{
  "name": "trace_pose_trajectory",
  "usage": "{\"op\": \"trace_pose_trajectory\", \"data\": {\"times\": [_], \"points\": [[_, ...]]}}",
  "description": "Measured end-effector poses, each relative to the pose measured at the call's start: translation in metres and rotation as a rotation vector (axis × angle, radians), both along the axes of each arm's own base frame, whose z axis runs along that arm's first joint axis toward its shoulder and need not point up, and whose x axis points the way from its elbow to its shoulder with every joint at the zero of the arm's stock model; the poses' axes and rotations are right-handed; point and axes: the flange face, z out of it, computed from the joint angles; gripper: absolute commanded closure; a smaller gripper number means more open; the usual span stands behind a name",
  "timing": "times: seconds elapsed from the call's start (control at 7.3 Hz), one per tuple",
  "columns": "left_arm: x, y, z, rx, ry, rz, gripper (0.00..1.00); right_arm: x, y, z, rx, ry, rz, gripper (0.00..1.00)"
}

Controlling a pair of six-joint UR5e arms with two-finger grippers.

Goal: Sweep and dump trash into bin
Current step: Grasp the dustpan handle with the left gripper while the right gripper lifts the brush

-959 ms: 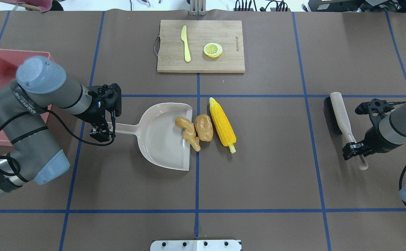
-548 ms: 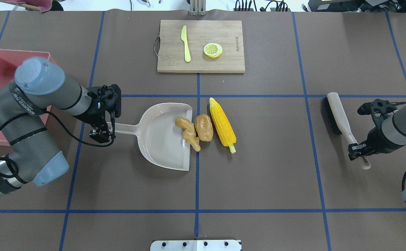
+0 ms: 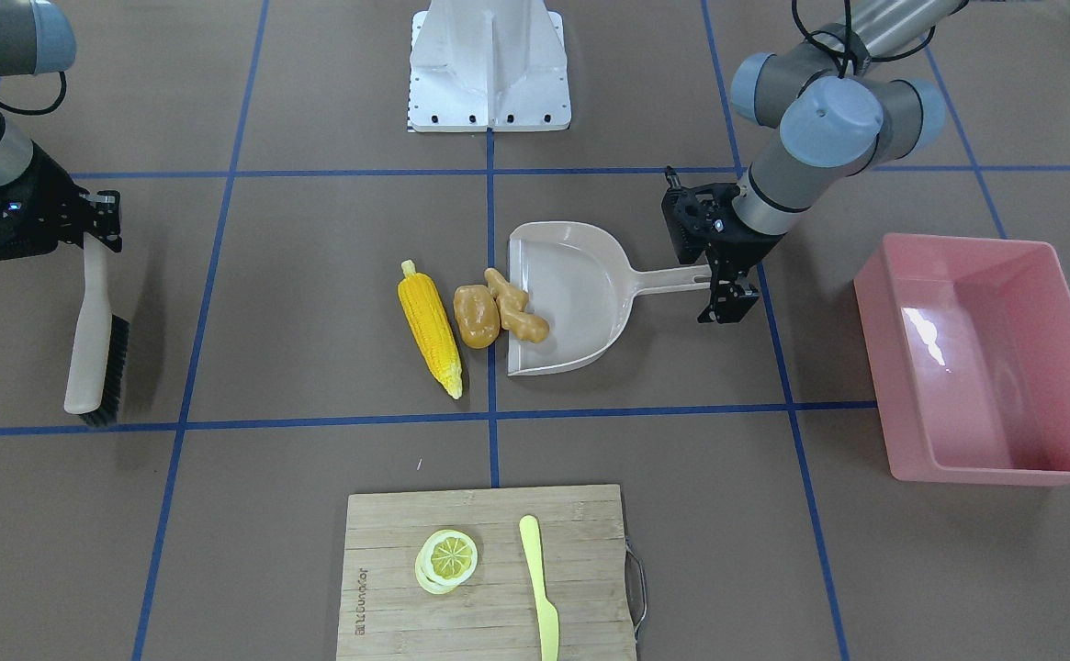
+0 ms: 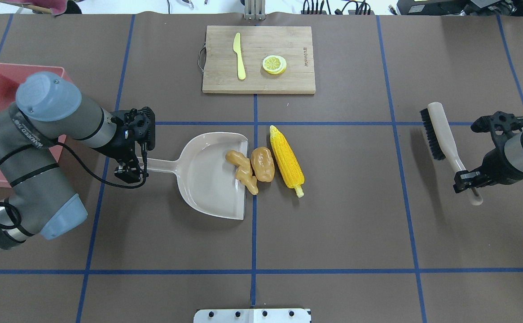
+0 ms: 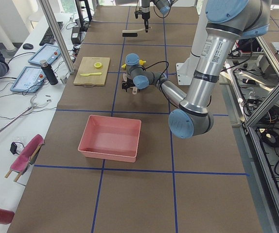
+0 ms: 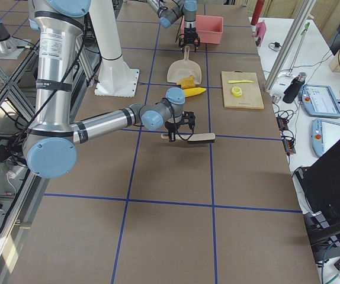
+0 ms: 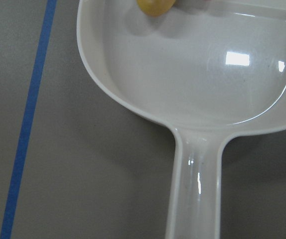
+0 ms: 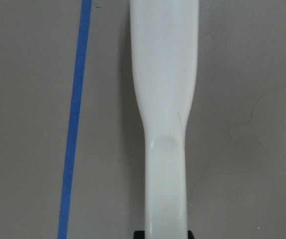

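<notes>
From the front, the left gripper pinched the handle of the dustpan; the ginger piece lay across the pan's lip, the potato and corn cob just outside it, the pink bin well apart. Overhead, the right gripper, jaws clamped on the handle of the brush, had carried it farther from the robot since a second before, apparently lifted off the table; everything else lay as before. The right wrist view showed only that handle.
</notes>
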Motion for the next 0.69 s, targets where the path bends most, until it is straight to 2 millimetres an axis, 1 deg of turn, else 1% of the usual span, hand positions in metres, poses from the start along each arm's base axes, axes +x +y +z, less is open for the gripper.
{"op": "trace_pose_trajectory", "data": {"times": [0.27, 0.41, 0.69], "points": [[-0.004, 0.001, -0.001, 0.012, 0.014, -0.002, 0.08, 0.014, -0.007, -0.026, 0.014, -0.010, 0.033, 1.00], [-0.005, 0.002, -0.001, 0.019, 0.024, -0.003, 0.08, 0.007, -0.014, -0.044, 0.024, -0.013, 0.033, 1.00], [-0.007, 0.004, 0.004, 0.020, 0.024, -0.003, 0.08, -0.032, -0.034, -0.097, 0.019, 0.018, 0.007, 1.00]]}}
